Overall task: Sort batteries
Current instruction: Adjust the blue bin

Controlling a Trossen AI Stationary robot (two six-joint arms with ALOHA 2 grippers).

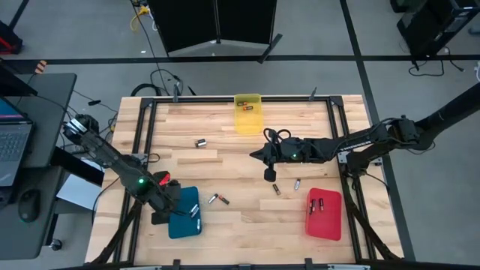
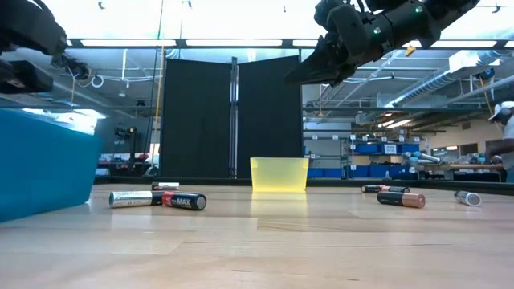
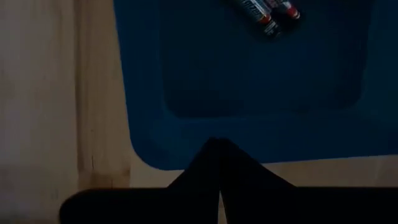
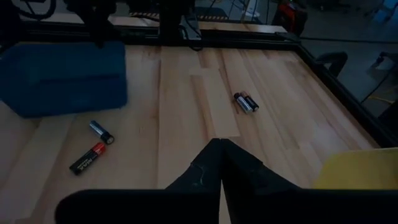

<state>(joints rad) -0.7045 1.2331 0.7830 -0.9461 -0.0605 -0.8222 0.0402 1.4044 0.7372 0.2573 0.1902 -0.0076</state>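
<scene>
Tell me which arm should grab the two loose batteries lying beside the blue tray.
Probably left. The left gripper sits shut at the blue tray's edge, close to that battery pair. The right gripper, also shut, hangs mid-table nearer the yellow tray, with other batteries closer to it.

trays: left-front [image 1: 184,214] | back-centre [image 1: 248,114] | right-front [image 1: 324,214] | batteries [image 1: 218,199] between

Table [image 1: 247,225] pale wood planks, smooth; trays [image 1: 324,217] plastic; batteries [image 2: 157,199] glossy metal.
</scene>
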